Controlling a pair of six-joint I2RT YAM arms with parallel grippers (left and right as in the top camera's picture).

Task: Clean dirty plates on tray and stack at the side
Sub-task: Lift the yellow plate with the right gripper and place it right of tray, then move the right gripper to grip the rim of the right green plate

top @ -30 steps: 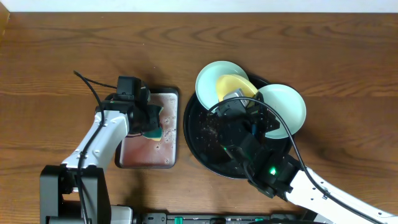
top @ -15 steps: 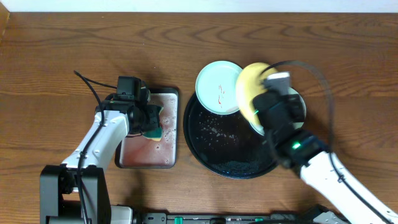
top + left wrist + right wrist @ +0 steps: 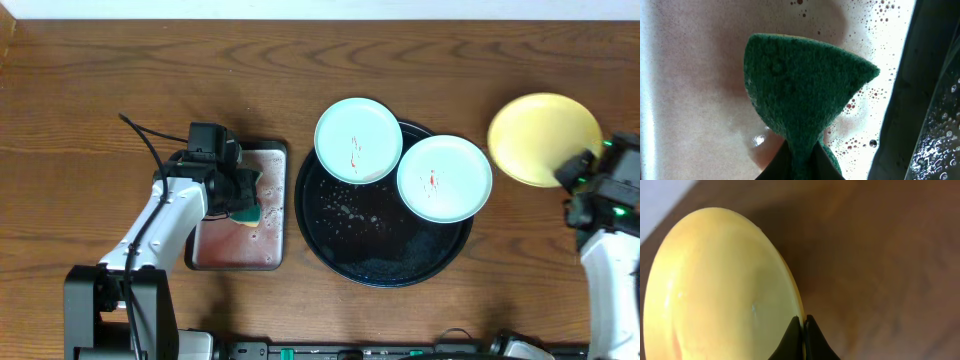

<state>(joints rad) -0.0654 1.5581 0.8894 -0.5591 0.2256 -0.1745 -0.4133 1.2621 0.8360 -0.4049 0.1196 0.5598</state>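
Note:
Two mint-blue plates with red smears lie on the black tray (image 3: 340,225): one (image 3: 358,139) on its far-left rim, one (image 3: 444,178) on its right side. My right gripper (image 3: 578,172) is shut on the rim of the pale yellow plate (image 3: 540,135), over the table right of the tray. In the right wrist view the yellow plate (image 3: 715,290) fills the left, with the fingers (image 3: 803,325) pinching its edge. My left gripper (image 3: 240,195) is shut on a green sponge (image 3: 800,90) over the wet sponge tray (image 3: 240,240).
The sponge tray (image 3: 690,75) holds pinkish soapy water with bubbles. The black tray has water droplets in its middle. A black cable (image 3: 145,140) trails from the left arm. Bare wooden table (image 3: 540,260) lies right of the tray.
My right arm has carried the yellow plate from above the black tray to the right, over the bare table. Both mint-blue plates now show fully. The left arm has not moved.

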